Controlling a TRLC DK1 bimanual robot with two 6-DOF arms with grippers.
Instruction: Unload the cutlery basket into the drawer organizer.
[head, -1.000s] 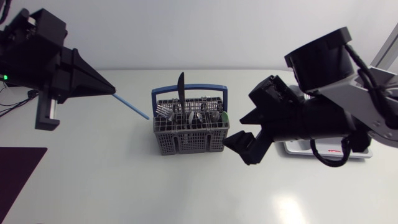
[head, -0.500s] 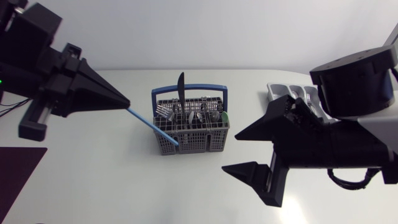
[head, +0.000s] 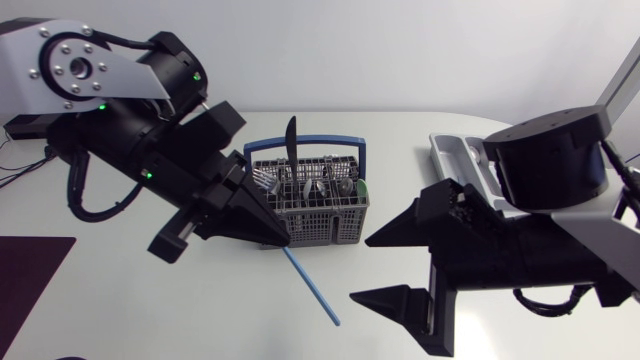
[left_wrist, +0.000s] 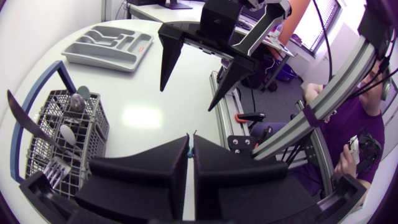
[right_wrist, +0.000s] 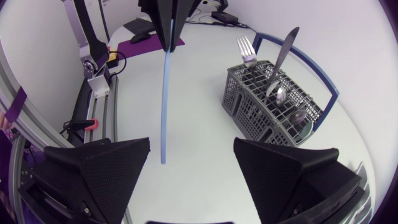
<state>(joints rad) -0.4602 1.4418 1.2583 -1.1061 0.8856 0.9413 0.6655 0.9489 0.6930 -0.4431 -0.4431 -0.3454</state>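
Observation:
The grey cutlery basket (head: 308, 208) with a blue handle stands mid-table, holding a black knife (head: 291, 140), a fork (right_wrist: 245, 46) and several spoons. My left gripper (head: 281, 239), just in front of the basket's left corner, is shut on a thin blue stick-like utensil (head: 312, 288) that slants toward the table's front. In the right wrist view the blue utensil (right_wrist: 165, 93) hangs ahead of my right gripper (right_wrist: 193, 180), between its wide-open fingers but touching neither. My right gripper (head: 392, 268) sits right of the stick. The grey drawer organizer (head: 452, 155) lies at the back right, partly behind my right arm.
A dark purple mat (head: 30, 275) lies at the table's front left edge. Bare white table surface (head: 200, 310) stretches in front of the basket.
My left arm swung in from the far left to the basket's front, the blue utensil now pointing forward and right. My right gripper dropped toward the table's front, still open.

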